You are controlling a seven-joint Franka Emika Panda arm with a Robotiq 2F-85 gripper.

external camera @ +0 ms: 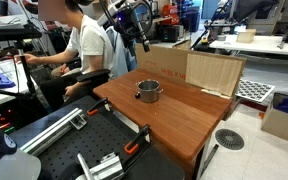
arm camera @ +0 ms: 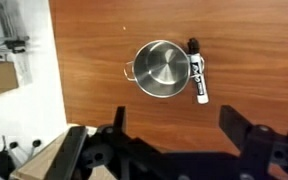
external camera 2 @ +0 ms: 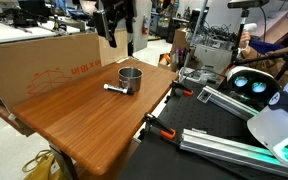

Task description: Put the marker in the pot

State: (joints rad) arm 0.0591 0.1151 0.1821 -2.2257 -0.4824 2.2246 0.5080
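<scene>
As the dry-erase marker [arm camera: 198, 72] touches the steel pot [arm camera: 161, 69], far from any edge of the counter [arm camera: 94, 60], lower the wide-open jaws astride its end, clear of the rim

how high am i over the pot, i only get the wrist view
Observer: In an exterior view the gripper hangs well above the pot, touching nothing.
Operator: anything tall nearby
Observer: A box stands upright along the table edge behind the pot, apart from it.
Operator: anyone close
Observer: A person sits beside the table, near the arm's base.
</scene>
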